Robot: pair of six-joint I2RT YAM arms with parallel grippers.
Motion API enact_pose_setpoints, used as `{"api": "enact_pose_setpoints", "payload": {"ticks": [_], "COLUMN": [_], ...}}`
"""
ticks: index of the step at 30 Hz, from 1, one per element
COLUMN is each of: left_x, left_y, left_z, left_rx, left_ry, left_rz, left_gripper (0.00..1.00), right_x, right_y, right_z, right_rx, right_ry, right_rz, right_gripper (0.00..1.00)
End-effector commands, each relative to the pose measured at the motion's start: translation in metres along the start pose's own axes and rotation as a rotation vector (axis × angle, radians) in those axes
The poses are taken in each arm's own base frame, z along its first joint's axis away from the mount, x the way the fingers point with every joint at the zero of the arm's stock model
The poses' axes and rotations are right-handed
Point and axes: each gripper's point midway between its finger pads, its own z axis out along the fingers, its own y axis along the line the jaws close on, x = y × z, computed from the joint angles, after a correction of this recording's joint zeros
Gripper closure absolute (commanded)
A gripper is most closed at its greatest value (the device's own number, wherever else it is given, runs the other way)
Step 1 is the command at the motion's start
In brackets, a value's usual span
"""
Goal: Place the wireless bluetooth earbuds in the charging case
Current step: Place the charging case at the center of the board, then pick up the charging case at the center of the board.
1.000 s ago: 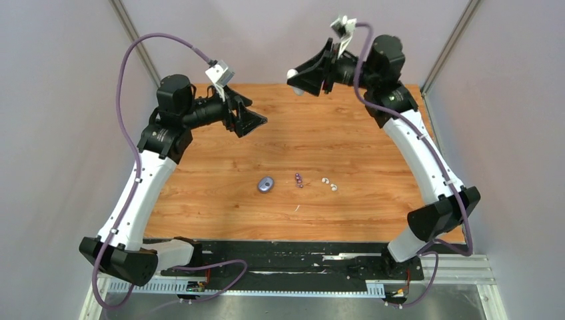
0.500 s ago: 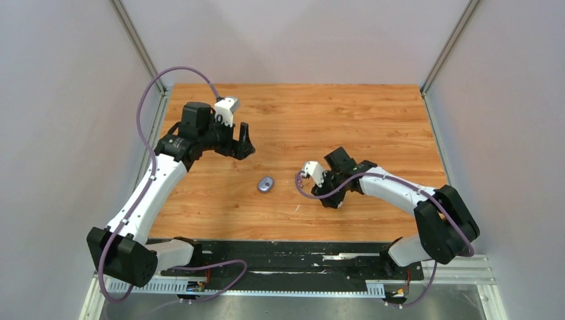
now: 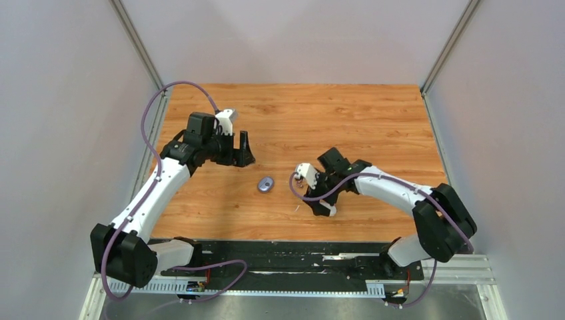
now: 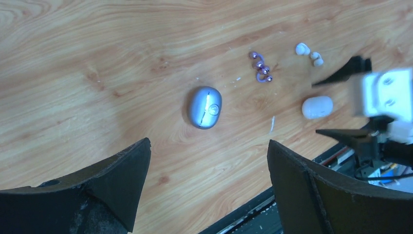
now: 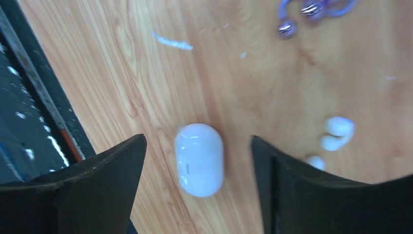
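Note:
A white oval charging case (image 5: 198,159) lies flat on the wooden table between the fingers of my right gripper (image 5: 197,141), which is open with a gap on each side of the case. Two white earbuds (image 5: 336,131) lie just past the right finger, and the purple earbuds (image 4: 260,68) lie a little farther on. A blue-grey oval case (image 4: 205,107) lies shut to their left. My left gripper (image 4: 207,146) hangs open and empty above the table, short of the blue-grey case (image 3: 266,184). The overhead view shows the right gripper (image 3: 324,205) low near the front edge.
The table's black front rail (image 5: 29,97) runs close beside the white case. A thin white sliver (image 4: 272,124) lies on the wood between the two cases. Grey walls enclose the table (image 3: 373,113) on three sides.
Both arms have come down from high at the back. My right gripper brought the white case down to the table near the front edge and opened, letting it go. The left gripper lowered toward the blue-grey case.

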Motion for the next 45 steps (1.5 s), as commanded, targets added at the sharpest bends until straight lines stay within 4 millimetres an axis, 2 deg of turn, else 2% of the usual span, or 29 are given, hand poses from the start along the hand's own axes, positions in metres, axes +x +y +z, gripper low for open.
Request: {"api": "enact_pose_setpoints", "payload": {"ticks": [1, 3, 6, 10, 16, 20, 28, 39, 45], "left_x": [-0.002, 0.001, 0.006, 0.015, 0.027, 0.031, 0.033, 0.028, 0.023], "left_y": [-0.025, -0.036, -0.045, -0.054, -0.071, -0.08, -0.078, -0.078, -0.077], "left_z": [0.001, 0.002, 0.005, 0.014, 0.02, 0.022, 0.019, 0.022, 0.024], "left_rx": [0.151, 0.23, 0.299, 0.381, 0.464, 0.487, 0.468, 0.471, 0.466], "left_ry": [-0.049, -0.065, -0.068, -0.04, -0.022, -0.009, -0.002, -0.017, -0.027], "left_rz": [-0.013, -0.009, 0.001, -0.023, 0.01, 0.034, 0.059, 0.071, 0.097], "left_gripper": [0.04, 0.02, 0.02, 0.05, 0.08, 0.09, 0.09, 0.09, 0.09], "right_x": [-0.057, -0.051, -0.024, 0.005, 0.029, 0.032, 0.026, 0.035, 0.047], "right_y": [-0.004, 0.003, 0.01, 0.019, 0.008, 0.0, -0.011, 0.004, 0.005], "right_z": [-0.069, -0.088, -0.095, -0.09, -0.066, -0.05, -0.028, -0.011, -0.005], "right_rx": [-0.109, -0.133, -0.097, -0.025, 0.086, 0.097, 0.092, 0.022, 0.026], "right_ry": [-0.288, -0.32, -0.315, -0.293, -0.243, -0.232, -0.214, -0.188, -0.162], "right_rz": [0.089, 0.06, -0.01, -0.027, -0.04, -0.041, -0.035, -0.11, -0.138], "right_gripper": [0.08, 0.05, 0.11, 0.22, 0.2, 0.2, 0.24, 0.32, 0.37]}}
